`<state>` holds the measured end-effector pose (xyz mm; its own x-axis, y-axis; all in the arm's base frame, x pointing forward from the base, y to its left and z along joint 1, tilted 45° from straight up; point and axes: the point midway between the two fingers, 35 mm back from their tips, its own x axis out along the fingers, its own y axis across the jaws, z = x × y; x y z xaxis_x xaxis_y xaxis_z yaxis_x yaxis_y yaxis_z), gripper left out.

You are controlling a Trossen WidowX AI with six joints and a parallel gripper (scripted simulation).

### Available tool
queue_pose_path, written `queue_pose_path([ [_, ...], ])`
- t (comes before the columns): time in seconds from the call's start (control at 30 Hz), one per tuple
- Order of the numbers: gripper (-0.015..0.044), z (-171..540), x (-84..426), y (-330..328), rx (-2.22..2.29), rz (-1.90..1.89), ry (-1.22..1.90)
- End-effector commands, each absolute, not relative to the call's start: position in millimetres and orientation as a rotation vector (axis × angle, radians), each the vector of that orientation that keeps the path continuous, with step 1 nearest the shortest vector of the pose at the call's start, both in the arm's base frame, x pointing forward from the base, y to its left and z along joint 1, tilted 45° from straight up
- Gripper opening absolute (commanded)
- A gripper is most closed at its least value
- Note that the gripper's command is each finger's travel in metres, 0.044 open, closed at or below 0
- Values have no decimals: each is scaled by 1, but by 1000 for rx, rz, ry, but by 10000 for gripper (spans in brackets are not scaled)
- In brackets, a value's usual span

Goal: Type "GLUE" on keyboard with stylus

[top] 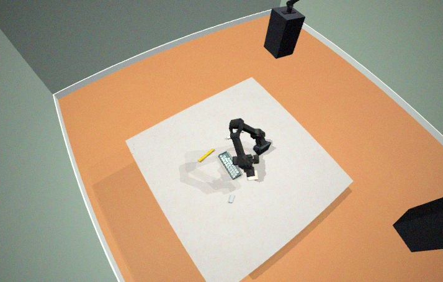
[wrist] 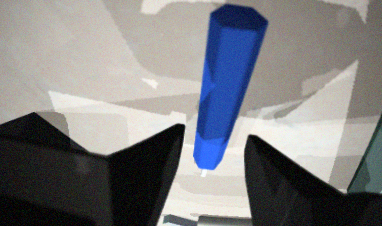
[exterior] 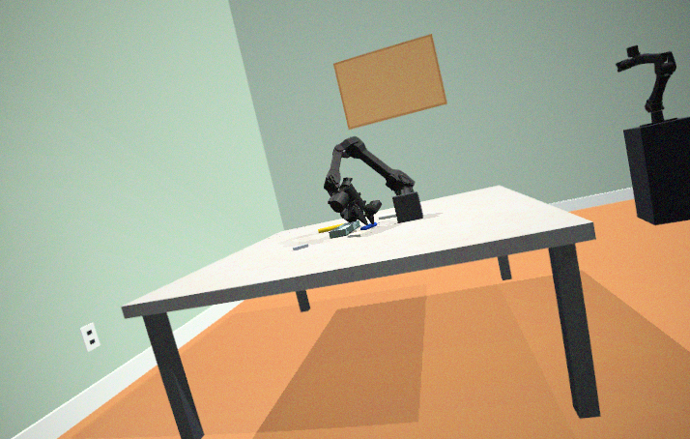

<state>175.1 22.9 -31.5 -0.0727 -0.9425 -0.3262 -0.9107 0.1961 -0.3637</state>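
Observation:
The blue stylus [exterior: 368,226] [wrist: 231,65] lies on the table, with its narrow tip end reaching between the fingertips in the wrist view. My gripper [exterior: 369,220] [wrist: 215,137] is partly open, low over the stylus, with a visible gap on both sides of it. The fingers do not hold it. The keyboard [top: 229,165] [exterior: 343,229] [wrist: 379,172], dark teal with pale keys, lies beside the stylus, at the right edge of the wrist view. In the top view the arm hides the stylus and the fingertips.
A yellow bar [top: 206,154] [exterior: 329,228] lies beyond the keyboard. A small pale block [top: 231,199] [exterior: 301,248] lies off the keyboard's near end. A cream pad [top: 252,177] lies by the gripper. A small white item [top: 229,137] lies near the arm.

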Motion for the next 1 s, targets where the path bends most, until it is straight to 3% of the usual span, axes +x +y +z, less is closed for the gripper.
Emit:
queue_pose_path([
  [0.0, 150, -34, 174, 19, -1734, -85, 2001],
  [0.3, 150, -36, 174, 17, -1734, -86, 2001],
  [0.43, 45, -35, 175, 18, -1725, -88, 1997],
  [0.63, 5, -35, 175, 18, -1725, -88, 1997],
  [0.97, 0, -21, 174, 33, -1725, -85, 1996],
])
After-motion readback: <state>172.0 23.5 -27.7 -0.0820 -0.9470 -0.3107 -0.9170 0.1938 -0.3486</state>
